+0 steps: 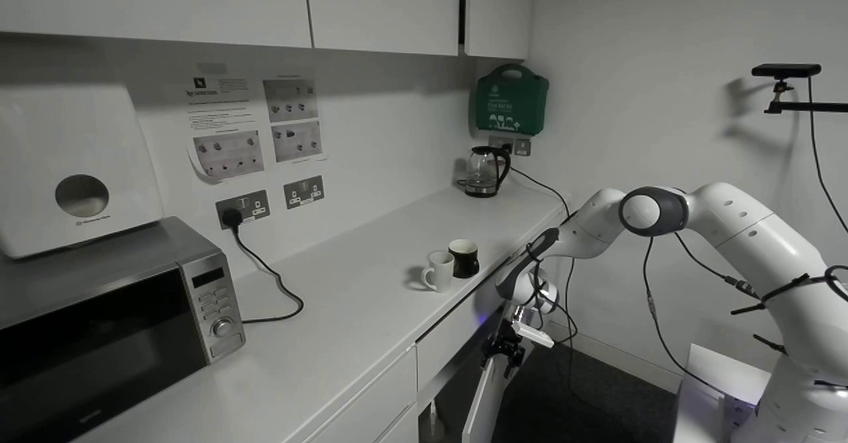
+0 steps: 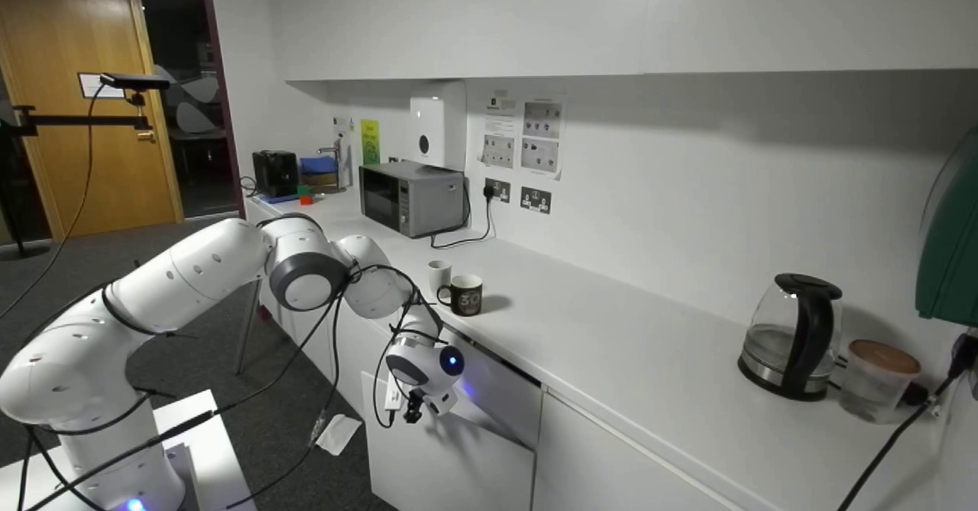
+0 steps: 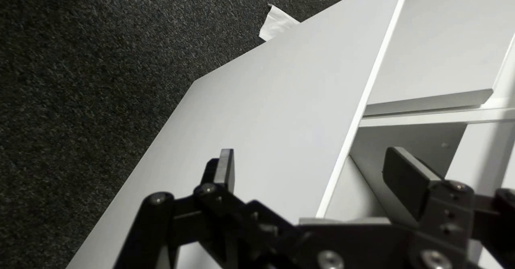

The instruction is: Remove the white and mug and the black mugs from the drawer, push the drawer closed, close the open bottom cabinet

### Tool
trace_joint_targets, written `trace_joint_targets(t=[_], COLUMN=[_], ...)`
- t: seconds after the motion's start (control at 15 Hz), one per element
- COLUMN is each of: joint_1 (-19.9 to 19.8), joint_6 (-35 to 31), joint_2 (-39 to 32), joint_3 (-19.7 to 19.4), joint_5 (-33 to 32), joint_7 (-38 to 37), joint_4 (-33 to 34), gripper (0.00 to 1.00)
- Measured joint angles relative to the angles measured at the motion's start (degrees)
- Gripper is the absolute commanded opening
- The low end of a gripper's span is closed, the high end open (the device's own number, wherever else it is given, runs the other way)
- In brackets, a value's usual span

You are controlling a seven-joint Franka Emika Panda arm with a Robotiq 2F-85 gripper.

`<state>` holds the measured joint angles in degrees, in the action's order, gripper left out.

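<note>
My fingers (image 3: 404, 184) stand wide apart and hold nothing; in the wrist view the edge of the bottom cabinet door (image 3: 277, 124) appears between them, but if they touch it, I cannot tell. The white mug (image 1: 442, 272) and one black mug (image 1: 466, 261) are out of the drawer (image 1: 442, 349), both upright on the worktop (image 1: 371, 291), so this part I judge as done. The drawer seems pushed in, though I am not sure it is fully flush. What is left, I think, is closing the door, which stands open.
</note>
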<state>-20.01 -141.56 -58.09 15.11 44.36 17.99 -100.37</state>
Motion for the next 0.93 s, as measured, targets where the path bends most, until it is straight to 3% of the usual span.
trace_joint_targets(t=[0.6,0.93], joint_1=[1.2,0.0], joint_6=[0.1,-0.1], joint_2=[-1.7,-1.1], joint_3=[0.5,1.0], joint_5=[0.0,2.6], joint_7=[0.5,7.0], joint_4=[3.4,2.7], gripper=[1.00,1.00])
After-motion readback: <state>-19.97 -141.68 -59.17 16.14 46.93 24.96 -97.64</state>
